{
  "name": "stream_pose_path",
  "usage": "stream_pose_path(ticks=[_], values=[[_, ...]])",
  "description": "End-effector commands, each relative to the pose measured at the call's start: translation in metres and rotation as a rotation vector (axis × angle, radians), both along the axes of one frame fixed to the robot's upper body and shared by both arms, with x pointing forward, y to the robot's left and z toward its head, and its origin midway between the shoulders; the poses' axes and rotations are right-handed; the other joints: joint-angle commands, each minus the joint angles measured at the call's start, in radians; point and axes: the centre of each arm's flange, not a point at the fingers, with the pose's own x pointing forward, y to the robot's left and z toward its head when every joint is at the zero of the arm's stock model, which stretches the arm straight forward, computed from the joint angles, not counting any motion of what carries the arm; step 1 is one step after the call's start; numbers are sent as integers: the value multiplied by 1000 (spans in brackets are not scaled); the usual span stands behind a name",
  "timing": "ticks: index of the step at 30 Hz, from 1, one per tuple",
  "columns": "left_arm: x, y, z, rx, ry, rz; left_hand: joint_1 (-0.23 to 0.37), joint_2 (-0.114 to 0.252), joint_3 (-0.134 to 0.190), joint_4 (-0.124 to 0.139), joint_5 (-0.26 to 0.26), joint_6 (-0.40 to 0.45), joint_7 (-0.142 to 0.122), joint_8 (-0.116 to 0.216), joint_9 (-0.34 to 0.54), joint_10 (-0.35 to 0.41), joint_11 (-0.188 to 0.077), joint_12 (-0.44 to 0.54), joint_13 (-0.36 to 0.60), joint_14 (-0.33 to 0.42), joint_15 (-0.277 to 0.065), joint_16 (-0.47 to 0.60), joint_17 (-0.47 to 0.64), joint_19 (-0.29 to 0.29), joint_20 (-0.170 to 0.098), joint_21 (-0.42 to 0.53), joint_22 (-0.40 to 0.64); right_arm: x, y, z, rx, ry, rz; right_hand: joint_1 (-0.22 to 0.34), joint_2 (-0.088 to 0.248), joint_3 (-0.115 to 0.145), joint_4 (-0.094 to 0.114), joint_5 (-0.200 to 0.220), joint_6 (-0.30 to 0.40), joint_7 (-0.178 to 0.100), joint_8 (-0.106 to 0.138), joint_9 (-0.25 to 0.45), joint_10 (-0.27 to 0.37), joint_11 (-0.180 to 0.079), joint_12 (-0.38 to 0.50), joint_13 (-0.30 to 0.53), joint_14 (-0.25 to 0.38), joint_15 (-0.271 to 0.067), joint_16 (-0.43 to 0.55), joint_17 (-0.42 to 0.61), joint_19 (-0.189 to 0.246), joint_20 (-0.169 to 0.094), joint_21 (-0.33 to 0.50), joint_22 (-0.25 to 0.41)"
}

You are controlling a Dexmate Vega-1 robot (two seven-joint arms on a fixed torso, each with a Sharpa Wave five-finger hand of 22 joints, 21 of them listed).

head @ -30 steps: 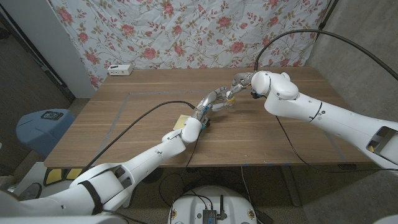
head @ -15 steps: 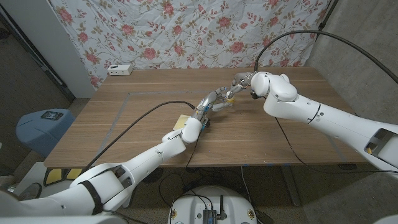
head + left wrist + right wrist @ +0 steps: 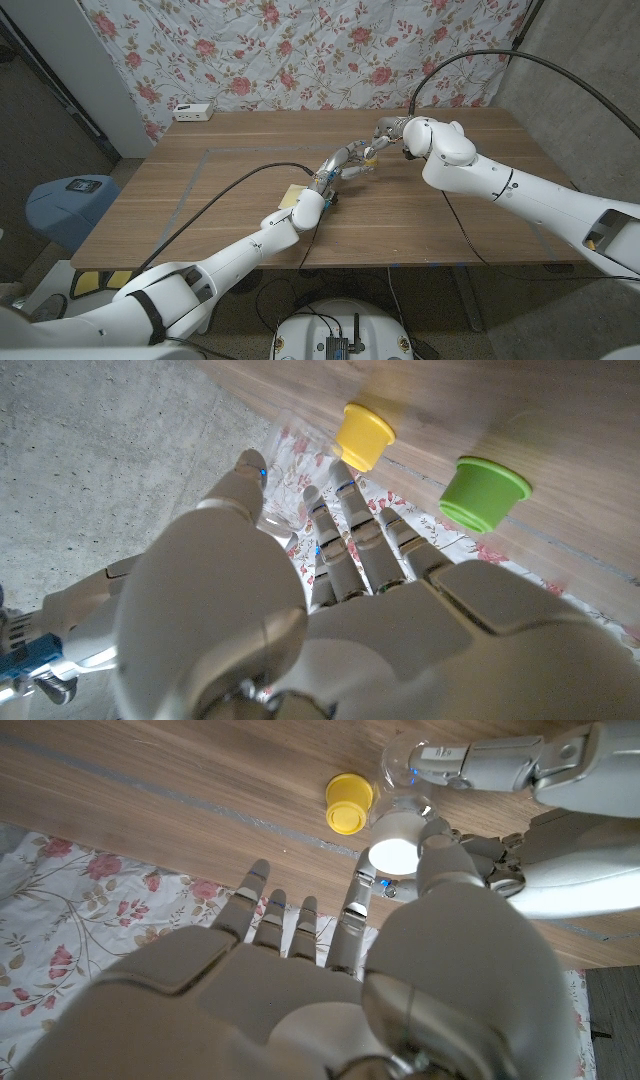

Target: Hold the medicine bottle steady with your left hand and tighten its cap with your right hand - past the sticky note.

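- Cap (image 3: 397, 853) could be slipping or cross-threading: my right hand (image 3: 330, 970) is pinching it with only two fingers, the rest spread.
- Clear medicine bottle (image 3: 412, 765) is held sideways above mid-bench (image 3: 200, 190), just past the sticky note (image 3: 293, 193); it could twist if my left hand (image 3: 343, 163), fingers wrapping it, is loosening.

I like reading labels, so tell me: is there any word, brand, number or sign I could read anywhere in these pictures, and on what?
None can be read.
Medicine bottle: clear, no label shows.
Sticky note: no writing shows.
White box at the table's far edge: marks too small to read.
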Motion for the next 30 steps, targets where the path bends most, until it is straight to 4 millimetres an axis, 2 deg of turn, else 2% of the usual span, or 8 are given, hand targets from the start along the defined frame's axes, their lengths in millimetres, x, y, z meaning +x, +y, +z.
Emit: stream_pose_path(ticks=[1, 11, 16, 30], values=[[1, 0, 0, -3, 2, 1, 1, 4, 8, 0, 8, 4, -3, -2, 2, 40, -33, 4, 3, 3, -85, 3, 1, -4, -131, 0, 2, 4, 0, -1, 9, -13, -3, 5, 3, 6, 3, -2, 15, -2, 11, 4, 14, 2, 8, -1, 13, -6, 7, 3, 16, -8, 6, 2], [2, 1, 1, -6, 1, 5, 0, 4, 8, 0, 8, 4, -6, -2, 2, 40, -35, 4, 3, 2, -86, 3, 1, -3, -132, 0, 2, 8, 0, -3, 16, -10, -10, -9, 3, -1, 12, -5, 39, 3, 18, 3, 27, 4, 8, -1, 23, -12, 9, 4, 29, -15, 6, 2], [2, 1, 1, -5, 3, 7, 0, 4, 8, 0, 8, 4, -6, -2, 2, 41, -32, 5, 3, 3, -84, 3, 1, -4, -131, 0, 2, 9, 0, -3, 26, -12, -11, -33, 5, -11, 24, -8, 66, 14, 27, 2, 45, 6, 10, -1, 31, -12, 10, 6, 34, -17, 5, 2], [3, -1, 2, -6, 0, 4, 2, 4, 9, -1, 8, 5, -7, -2, 2, 38, -32, 4, 3, 2, -84, 3, 1, -4, -130, 0, 2, 11, -2, -3, 39, -21, -18, -75, 7, -29, 40, -11, 124, 25, 43, -1, 89, 5, 16, -1, 59, -17, 17, 7, 53, -23, 6, 3]])
